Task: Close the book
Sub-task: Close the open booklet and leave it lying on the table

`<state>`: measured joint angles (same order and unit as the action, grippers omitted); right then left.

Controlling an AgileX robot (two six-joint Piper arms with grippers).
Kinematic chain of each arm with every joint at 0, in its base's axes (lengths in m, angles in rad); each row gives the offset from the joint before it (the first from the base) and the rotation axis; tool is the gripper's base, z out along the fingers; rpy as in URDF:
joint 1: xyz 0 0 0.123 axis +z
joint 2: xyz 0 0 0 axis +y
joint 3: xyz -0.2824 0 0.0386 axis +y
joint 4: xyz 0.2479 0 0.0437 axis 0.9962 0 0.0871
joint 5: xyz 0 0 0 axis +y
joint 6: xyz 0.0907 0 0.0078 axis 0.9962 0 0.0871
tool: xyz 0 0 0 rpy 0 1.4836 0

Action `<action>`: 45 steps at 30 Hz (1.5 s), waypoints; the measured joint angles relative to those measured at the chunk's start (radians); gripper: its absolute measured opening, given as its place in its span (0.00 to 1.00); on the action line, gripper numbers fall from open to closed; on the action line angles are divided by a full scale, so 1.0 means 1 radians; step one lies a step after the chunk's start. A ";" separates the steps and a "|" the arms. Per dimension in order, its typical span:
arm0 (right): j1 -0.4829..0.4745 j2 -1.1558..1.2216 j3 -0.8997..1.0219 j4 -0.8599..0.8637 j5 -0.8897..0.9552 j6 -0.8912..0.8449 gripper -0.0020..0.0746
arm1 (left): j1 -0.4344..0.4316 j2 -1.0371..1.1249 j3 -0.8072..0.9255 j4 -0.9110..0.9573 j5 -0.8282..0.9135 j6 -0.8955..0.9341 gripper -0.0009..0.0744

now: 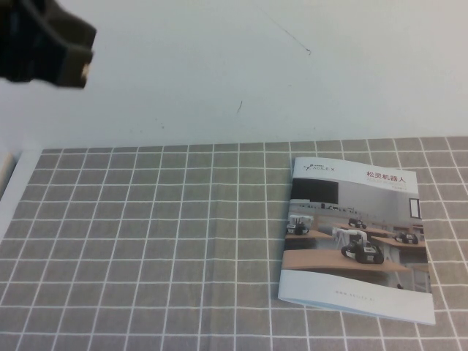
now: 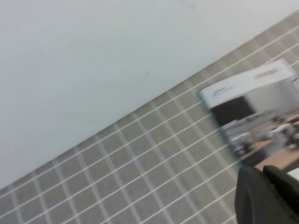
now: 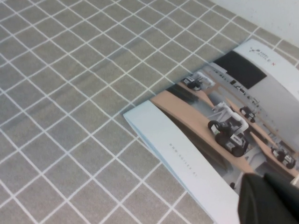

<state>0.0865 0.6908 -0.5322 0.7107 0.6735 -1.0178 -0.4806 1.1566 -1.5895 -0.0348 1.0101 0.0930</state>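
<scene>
**On the right of the cloth, a closed book**

Right of centre on the grey checked cloth (image 1: 146, 241) the book (image 1: 356, 238) lies flat and shut, cover up, spine to the left. Its cover has a white band with red title characters at the far edge, a photograph of small robot arms on wooden desks, and a pale strip nearest. The left gripper (image 1: 73, 58) hangs high at far left over the white table (image 1: 219, 73). The right gripper (image 3: 271, 198) is out of the high view. Whether either is spread or pressed together cannot be told.
</scene>
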 joint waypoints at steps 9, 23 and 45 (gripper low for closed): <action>0.000 -0.065 0.050 -0.019 0.042 -0.016 0.02 | 0.000 -0.349 0.562 -0.136 -0.329 -0.008 0.01; 0.000 -0.172 0.141 -0.098 0.138 -0.001 0.02 | 0.000 -0.594 1.075 -0.163 -0.618 -0.010 0.01; 0.000 -0.173 0.141 -0.112 0.176 -0.012 0.02 | 0.070 -0.705 1.124 -0.152 -0.498 -0.010 0.01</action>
<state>0.0865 0.5178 -0.3908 0.5989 0.8495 -1.0301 -0.4101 0.4512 -0.4660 -0.1871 0.5120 0.0826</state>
